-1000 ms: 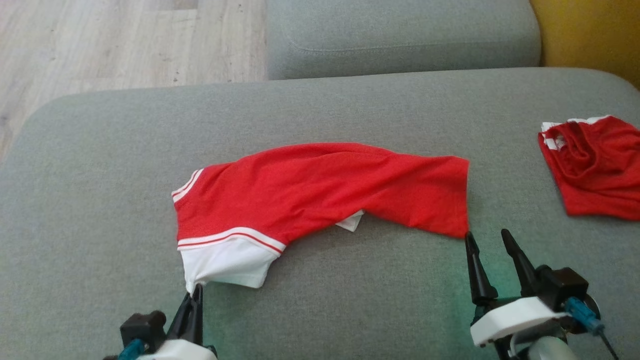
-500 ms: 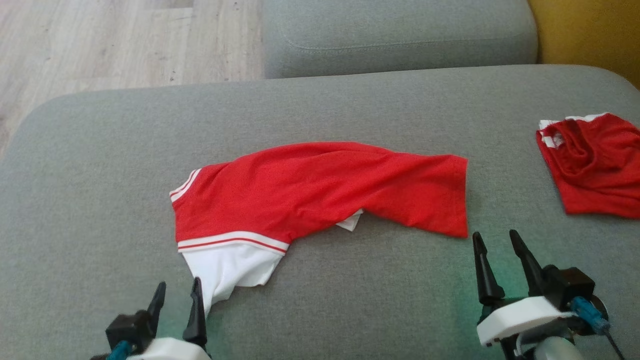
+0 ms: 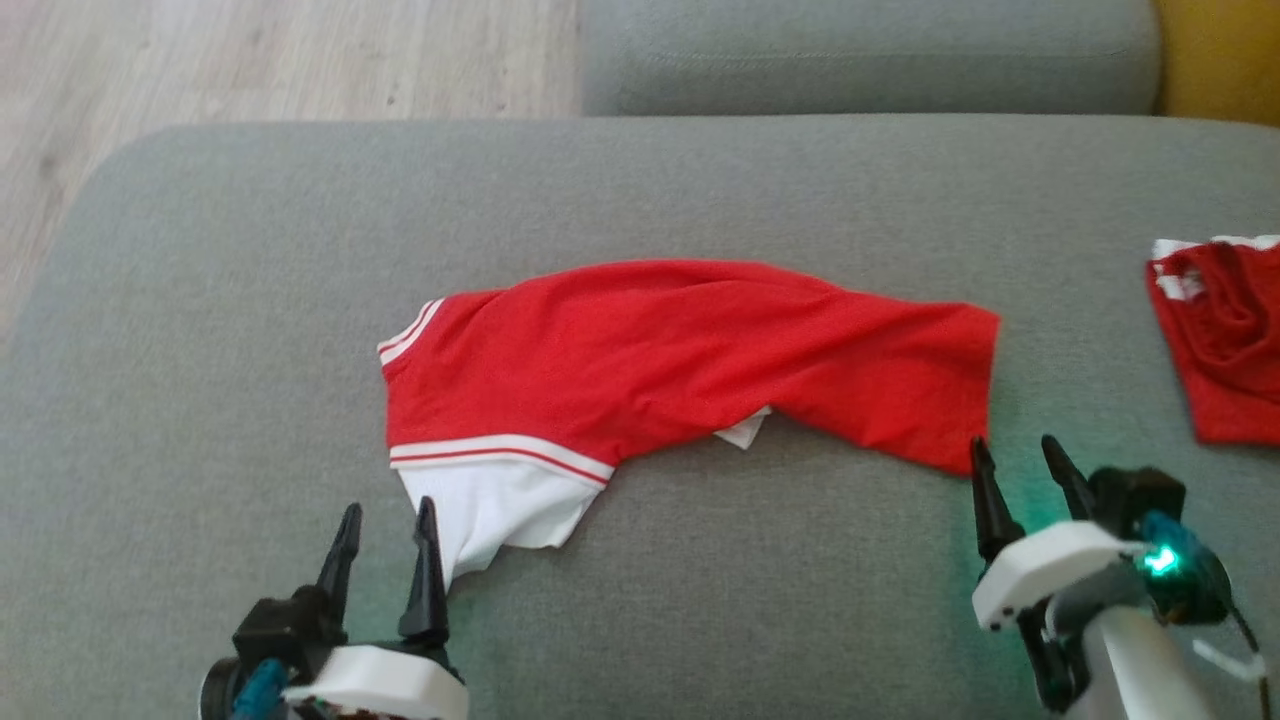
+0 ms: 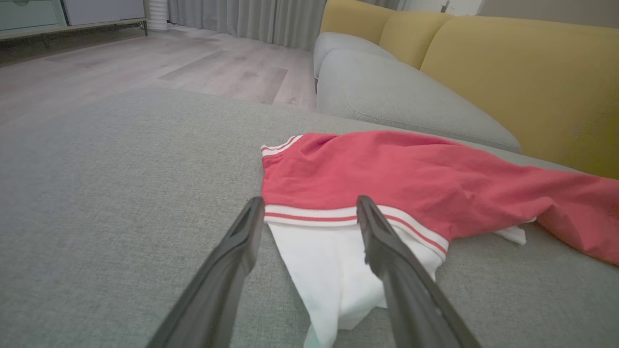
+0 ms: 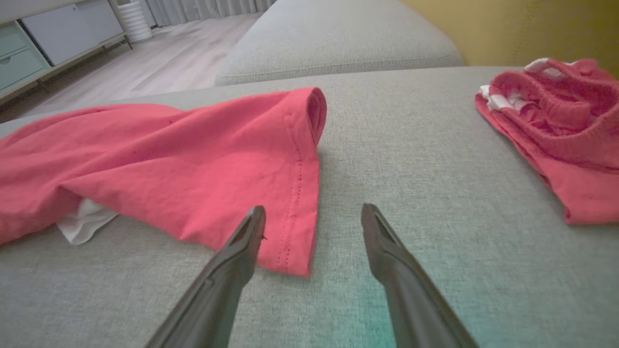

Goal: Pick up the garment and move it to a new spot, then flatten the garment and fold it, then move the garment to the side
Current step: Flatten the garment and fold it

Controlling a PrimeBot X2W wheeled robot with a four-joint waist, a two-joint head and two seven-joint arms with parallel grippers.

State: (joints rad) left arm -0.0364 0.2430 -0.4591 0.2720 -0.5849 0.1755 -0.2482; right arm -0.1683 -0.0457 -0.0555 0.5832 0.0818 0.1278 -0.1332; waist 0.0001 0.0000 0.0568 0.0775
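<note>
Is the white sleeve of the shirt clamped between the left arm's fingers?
No: in the left wrist view the left fingers stand wide apart, and the shirt's white sleeve lies loose on the cushion.

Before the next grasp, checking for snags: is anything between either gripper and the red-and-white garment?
Nothing visible. The left gripper, open, is at the white end of the garment; the right gripper, open, sits at its red hem. The other red garment lies apart, further right.
</note>
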